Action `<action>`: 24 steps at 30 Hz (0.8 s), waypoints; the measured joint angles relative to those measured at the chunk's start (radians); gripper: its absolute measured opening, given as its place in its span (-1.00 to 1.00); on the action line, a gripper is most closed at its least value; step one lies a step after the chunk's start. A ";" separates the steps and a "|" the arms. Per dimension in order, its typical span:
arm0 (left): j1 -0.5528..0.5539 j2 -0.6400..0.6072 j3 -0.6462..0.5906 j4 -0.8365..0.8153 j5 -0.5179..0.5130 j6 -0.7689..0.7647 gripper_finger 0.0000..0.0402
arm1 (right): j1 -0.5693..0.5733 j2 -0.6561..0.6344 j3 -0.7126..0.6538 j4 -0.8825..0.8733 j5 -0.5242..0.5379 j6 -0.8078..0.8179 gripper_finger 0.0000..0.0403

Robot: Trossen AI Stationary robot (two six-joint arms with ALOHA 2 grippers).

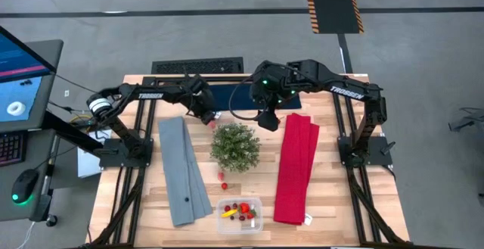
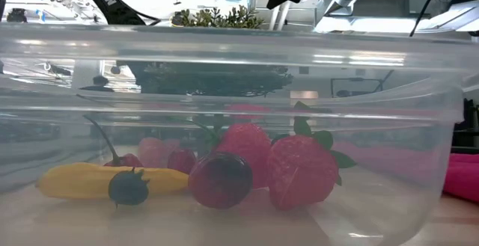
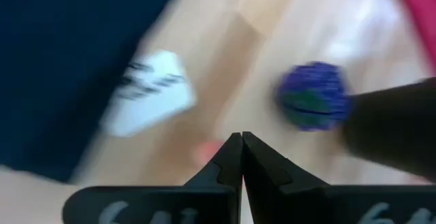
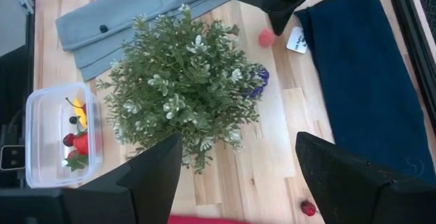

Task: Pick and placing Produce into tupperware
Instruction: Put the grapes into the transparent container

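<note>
Tupperware (image 1: 240, 213): one, at the bench (image 1: 333, 203) front edge, holding about eight fruits
Loose berries: two (image 1: 222, 176) in front of the plant (image 1: 235, 146)
Left hand (image 1: 207, 118): pinched together, empty
Right hand (image 1: 268, 120): spread apart, empty
Cloths: three

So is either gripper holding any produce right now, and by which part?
No. The left gripper is shut with nothing between its fingers; the right gripper is open and empty above the plant.

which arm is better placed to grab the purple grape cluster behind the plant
Left. The left gripper is right by the purple grape cluster, beside the plant, though shut. The right gripper is open but higher and farther back.
</note>
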 joint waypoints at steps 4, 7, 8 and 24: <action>-0.004 0.000 0.000 0.006 0.093 -0.149 -1.00 | -0.004 0.000 0.000 0.000 0.000 0.017 0.54; -0.016 0.000 0.000 0.010 0.131 -0.177 -1.00 | -0.004 0.000 0.000 0.001 0.001 0.017 0.54; -0.018 0.000 -0.001 0.011 0.154 -0.169 -1.00 | -0.004 0.000 0.000 0.003 0.001 0.017 0.54; -0.045 0.159 -0.072 0.331 0.174 -0.432 -1.00 | -0.001 0.000 0.000 0.006 0.000 -0.001 0.54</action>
